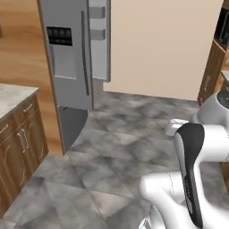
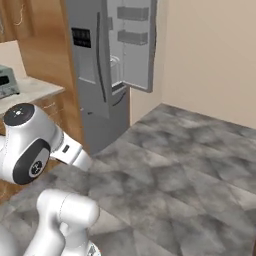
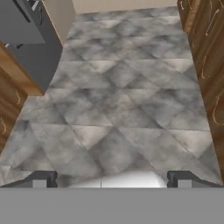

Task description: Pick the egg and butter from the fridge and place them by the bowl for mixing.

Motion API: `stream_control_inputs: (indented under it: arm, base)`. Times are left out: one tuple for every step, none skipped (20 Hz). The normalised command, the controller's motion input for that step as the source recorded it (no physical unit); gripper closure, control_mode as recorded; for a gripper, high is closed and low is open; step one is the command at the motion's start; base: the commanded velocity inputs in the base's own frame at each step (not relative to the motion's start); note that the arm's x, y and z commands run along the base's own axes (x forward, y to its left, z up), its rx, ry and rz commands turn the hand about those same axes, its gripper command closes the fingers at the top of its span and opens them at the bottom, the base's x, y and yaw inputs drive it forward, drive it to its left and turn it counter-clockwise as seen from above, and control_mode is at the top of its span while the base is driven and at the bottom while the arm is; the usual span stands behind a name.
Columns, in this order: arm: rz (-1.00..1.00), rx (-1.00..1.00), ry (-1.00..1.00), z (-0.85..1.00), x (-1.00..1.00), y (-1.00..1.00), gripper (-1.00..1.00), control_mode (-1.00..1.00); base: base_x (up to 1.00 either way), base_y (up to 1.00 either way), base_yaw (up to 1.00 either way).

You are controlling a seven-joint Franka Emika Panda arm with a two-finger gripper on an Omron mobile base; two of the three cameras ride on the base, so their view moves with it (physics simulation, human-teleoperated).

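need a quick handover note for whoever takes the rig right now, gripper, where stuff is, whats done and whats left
Gripper: open, holding nothing, pointed down at the tiled floor.
Fridge: ahead and left of the base, one door swung open, showing pale door bins; the arm is well short of it.
Egg, butter, bowl: cannot be made out from here.
Done: nothing picked.
Left: get to the fridge, take out the egg and the butter, set both by the bowl.
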Motion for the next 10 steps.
stream_control_inputs:
  arm:
    - [0.0,0.0,0.0,0.0,0.0,0.0,-1.0,1.0]
    - [0.0,0.0,0.0,0.0,0.0,0.0,-1.0,1.0]
    - [0.0,0.0,0.0,0.0,0.0,0.0,-1.0,1.0]
    - [0.0,0.0,0.0,0.0,0.0,0.0,-1.0,1.0]
    - [0.0,0.0,0.0,0.0,0.0,0.0,-1.0,1.0]
    - [0.0,0.0,0.0,0.0,0.0,0.0,-1.0,1.0]
    - [0.0,0.0,0.0,0.0,0.0,0.0,-1.0,1.0]
    - [0.0,0.0,0.0,0.0,0.0,0.0,-1.0,1.0]
    - [0.0,0.0,0.0,0.0,0.0,0.0,-1.0,1.0]
    - [0.0,0.0,0.0,0.0,0.0,0.0,-1.0,1.0]
  base:
    - [1.0,0.0,-0.27]
    - [1.0,-0.04,-0.21]
    - [1.0,-0.09,-0.19]
    - [1.0,-0.12,-0.17]
    - [1.0,-0.22,-0.13]
    - [1.0,-0.22,-0.13]
    - [1.0,-0.21,-0.12]
    - [1.0,-0.22,-0.12]
    - [1.0,-0.24,-0.11]
    - [1.0,-0.25,-0.11]
